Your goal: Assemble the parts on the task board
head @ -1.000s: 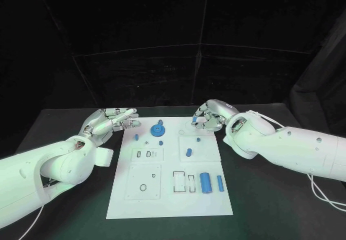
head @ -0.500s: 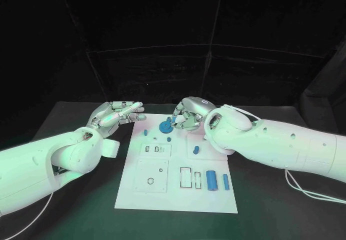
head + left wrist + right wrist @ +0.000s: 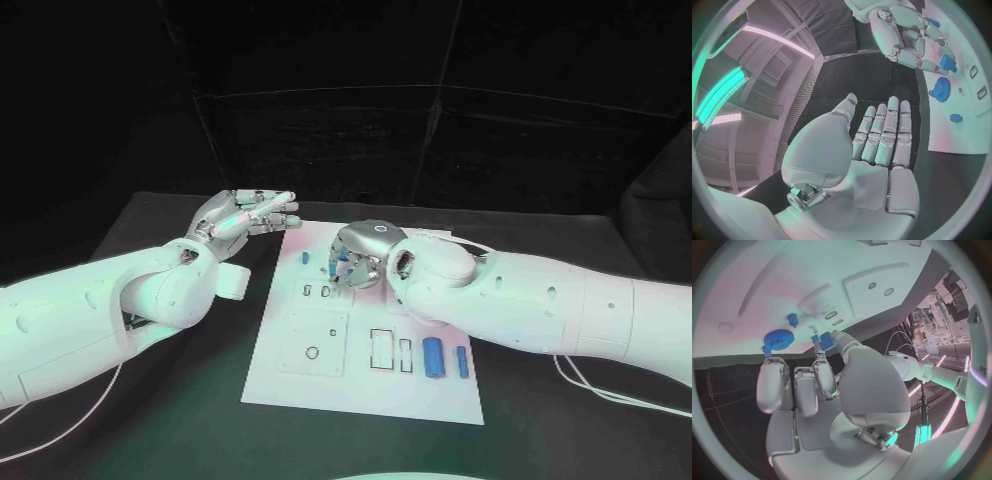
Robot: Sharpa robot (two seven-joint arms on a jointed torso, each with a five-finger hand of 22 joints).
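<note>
We are hovering our right hand over the upper middle of the white board, pinching a small blue block at our fingertips; our left hand is hanging beside the board's upper left corner, fingers straight, together and holding nothing; a blue gear and a blue peg are sitting near the far end; two blue cylinders are lying at lower right beside open slots, so we judge most of the assembly is waiting.
</note>
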